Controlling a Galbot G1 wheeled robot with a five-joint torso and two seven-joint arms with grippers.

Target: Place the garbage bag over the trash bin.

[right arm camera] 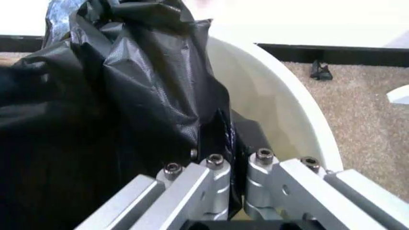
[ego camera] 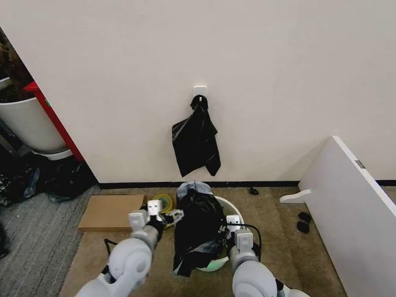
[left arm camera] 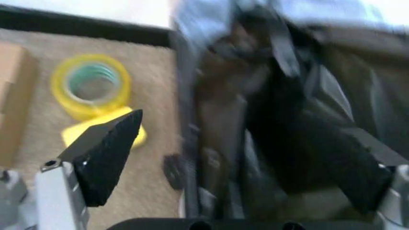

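The round cream-white plastic trash bin [ego camera: 224, 204] stands on the carpet just below a bundle of black bags [ego camera: 195, 143] hanging from a white wall hook. The thin, glossy, crinkled black plastic garbage bag [ego camera: 197, 230] is draped over the bin's left rim and rises above it, part hanging down outside. The right gripper [right arm camera: 231, 143] sits over the bin's opening, its fingers pinched together on a fold of the bag. The left gripper [ego camera: 163, 216] is beside the bin's left side, fingers spread apart, the bag between them. A yellow tape roll [left arm camera: 91, 85] and a flat brown cardboard sheet [ego camera: 111, 211] lie left of the bin
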